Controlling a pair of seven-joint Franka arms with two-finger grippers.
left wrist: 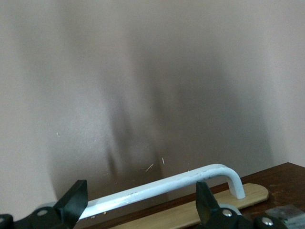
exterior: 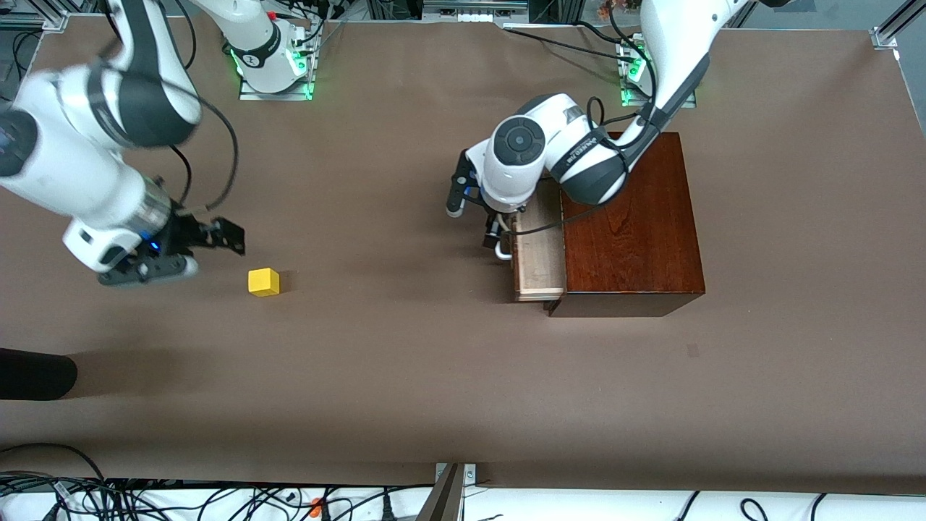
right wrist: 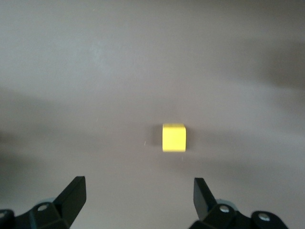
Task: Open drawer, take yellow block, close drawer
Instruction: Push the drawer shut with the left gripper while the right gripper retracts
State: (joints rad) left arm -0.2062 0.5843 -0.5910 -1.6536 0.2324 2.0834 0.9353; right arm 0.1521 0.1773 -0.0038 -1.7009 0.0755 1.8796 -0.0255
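Drawer point(exterior: 539, 250): stood partly pulled out of the glossy dark-wood box point(exterior: 633, 217), its pale light-wood interior showing between the box and its front; it opened toward the right arm's end of the surface point(exterior: 405, 376).
Handle point(left wrist: 162, 188): white U-shaped bar on the drawer's reddish-brown front, running between the two fingertips point(left wrist: 71, 200) in the left wrist view.
Left gripper point(exterior: 499, 235): was at the drawer front, over the handle; its jaws stood wide apart on either side of the bar and held nothing. Whether a finger touched the bar cannot be told.
Yellow block point(exterior: 264, 281): a small cube lying alone on the brown surface, well apart from the drawer, toward the right arm's end, and slightly nearer to the front camera than the handle.
Right gripper point(exterior: 210, 242): hovered high over the surface just beside the yellow block, not touching it; its jaws were spread wide and empty, and in the right wrist view the block point(right wrist: 173, 137) lay ahead of the fingertips point(right wrist: 74, 193).
Black object point(exterior: 36, 374): a dark rounded shape at the edge of the front view, at the right arm's end.
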